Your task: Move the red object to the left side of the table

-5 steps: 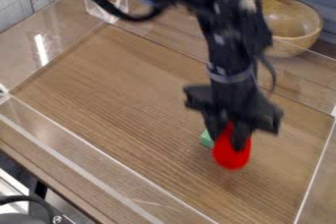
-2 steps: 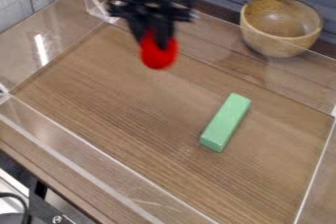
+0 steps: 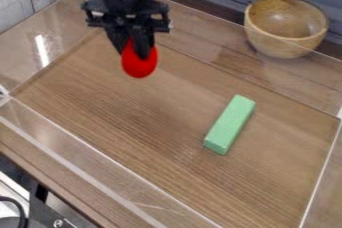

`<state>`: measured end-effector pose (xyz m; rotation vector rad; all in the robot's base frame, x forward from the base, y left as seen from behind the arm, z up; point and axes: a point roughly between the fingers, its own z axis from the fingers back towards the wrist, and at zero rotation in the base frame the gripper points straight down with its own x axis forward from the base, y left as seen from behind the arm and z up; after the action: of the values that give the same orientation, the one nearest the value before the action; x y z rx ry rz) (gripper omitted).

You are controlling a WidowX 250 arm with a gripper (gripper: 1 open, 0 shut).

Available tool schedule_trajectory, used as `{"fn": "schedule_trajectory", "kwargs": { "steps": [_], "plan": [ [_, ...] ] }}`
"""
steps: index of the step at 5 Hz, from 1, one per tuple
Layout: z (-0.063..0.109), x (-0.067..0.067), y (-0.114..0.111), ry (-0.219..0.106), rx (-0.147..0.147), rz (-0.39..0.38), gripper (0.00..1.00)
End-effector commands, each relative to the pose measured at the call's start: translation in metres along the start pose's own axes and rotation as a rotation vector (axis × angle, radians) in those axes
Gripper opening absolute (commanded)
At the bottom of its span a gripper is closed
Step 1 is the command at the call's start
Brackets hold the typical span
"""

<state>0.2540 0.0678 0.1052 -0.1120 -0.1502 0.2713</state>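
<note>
Overhead, the single camera view shows the gripper (image 3: 136,44) clamped on the red object (image 3: 139,61), held above the far-left part of the table (image 3: 127,122) — well apart from the green block (image 3: 230,124) and the wooden bowl (image 3: 285,26). To finish well, I'd lower straight down until the toy rests on the wood, clear of the acrylic wall, before letting go. No readable writing or labels anywhere.

Glossy red oval toy (image 3: 139,61) held up over the tabletop.
It hangs above the brown wood-grain tabletop (image 3: 147,122), toward its far-left part.
</note>
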Motion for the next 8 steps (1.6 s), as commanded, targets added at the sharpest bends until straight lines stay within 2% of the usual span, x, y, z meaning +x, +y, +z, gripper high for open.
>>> {"fn": "schedule_trajectory", "kwargs": {
  "steps": [1,8],
  "plan": [
    [0.0,0.001,0.001,-0.02,0.02,0.016,0.0],
    [-0.021,-0.02,0.019,0.055,0.05,0.109,0.0]
  ]
}}
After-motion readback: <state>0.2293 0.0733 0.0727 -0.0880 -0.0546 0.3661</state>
